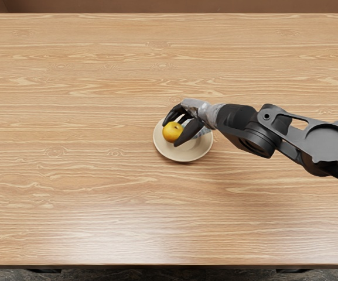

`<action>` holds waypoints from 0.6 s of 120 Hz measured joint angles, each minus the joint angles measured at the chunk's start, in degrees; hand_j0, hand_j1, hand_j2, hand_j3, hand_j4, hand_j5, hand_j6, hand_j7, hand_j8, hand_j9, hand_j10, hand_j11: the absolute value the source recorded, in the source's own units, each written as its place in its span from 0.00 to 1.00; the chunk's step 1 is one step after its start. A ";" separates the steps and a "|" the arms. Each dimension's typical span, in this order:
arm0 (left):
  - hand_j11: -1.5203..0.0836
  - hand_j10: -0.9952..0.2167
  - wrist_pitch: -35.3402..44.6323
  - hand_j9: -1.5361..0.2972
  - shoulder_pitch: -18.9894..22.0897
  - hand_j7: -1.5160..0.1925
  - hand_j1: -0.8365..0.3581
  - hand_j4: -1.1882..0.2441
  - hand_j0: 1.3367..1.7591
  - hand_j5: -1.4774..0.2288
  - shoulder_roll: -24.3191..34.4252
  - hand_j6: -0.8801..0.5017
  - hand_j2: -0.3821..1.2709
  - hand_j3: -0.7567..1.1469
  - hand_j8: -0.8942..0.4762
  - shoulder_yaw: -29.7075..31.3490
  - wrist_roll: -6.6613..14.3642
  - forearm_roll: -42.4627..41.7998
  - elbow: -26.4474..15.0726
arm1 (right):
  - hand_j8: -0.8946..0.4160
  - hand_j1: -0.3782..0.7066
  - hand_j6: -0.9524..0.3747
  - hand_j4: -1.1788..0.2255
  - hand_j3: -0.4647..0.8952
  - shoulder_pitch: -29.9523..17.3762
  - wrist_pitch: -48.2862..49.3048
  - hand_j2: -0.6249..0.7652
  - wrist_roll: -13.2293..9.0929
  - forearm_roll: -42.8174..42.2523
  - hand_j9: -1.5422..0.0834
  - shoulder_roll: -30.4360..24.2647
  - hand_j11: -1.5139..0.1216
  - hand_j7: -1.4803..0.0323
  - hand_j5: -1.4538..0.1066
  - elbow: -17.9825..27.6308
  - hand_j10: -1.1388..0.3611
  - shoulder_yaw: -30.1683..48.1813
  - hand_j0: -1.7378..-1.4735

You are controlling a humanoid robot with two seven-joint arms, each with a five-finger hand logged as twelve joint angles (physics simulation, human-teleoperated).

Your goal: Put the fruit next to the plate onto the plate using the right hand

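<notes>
Right hand (181, 122) sits just right of frame centre, dark fingers (187, 133) curled around the yellow fruit (171, 132), so clamped on it. Fruit is over the beige plate (180, 151), in its upper-left part; can't tell if it's resting on the plate or just above. Right arm (286, 137) runs in from the right edge. All on a wooden table (69, 193).

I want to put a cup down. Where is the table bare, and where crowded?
The table is bare left of the plate, behind it and toward the near edge. Crowded: the plate, where the right robot hand holds the fruit, and rightwards under the arm.
</notes>
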 joint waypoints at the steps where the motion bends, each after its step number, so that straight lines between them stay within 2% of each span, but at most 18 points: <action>1: 0.93 0.80 0.00 0.82 0.00 0.87 0.97 0.82 0.76 0.85 0.00 0.62 0.23 0.40 0.64 0.00 0.00 0.00 0.00 | 0.36 0.53 0.41 0.33 0.34 0.00 0.00 0.46 0.00 0.01 0.50 0.00 0.48 0.50 0.46 -0.01 0.39 0.02 0.31; 23: 0.93 0.80 -0.01 0.82 0.00 0.87 0.97 0.82 0.76 0.85 0.00 0.62 0.23 0.40 0.64 0.01 0.00 0.00 0.00 | 0.40 0.47 0.46 0.44 0.34 -0.10 0.00 0.43 0.00 0.30 0.60 0.02 0.57 0.60 0.56 -0.36 0.47 0.30 0.30; 53: 0.93 0.80 -0.01 0.82 0.00 0.87 0.97 0.82 0.76 0.85 0.00 0.62 0.23 0.40 0.64 0.00 0.00 0.00 0.00 | 0.44 0.40 0.49 0.57 0.34 -0.50 0.02 0.41 0.00 0.43 0.67 -0.11 0.65 0.68 0.64 -0.51 0.53 0.77 0.30; 72: 0.93 0.80 -0.01 0.82 0.00 0.87 0.97 0.82 0.76 0.85 0.00 0.62 0.23 0.40 0.64 0.00 0.00 0.00 0.00 | 0.50 0.30 0.54 0.65 0.34 -0.45 0.08 0.42 0.00 2.89 0.75 -0.96 0.72 0.76 0.72 -0.48 0.59 1.98 0.30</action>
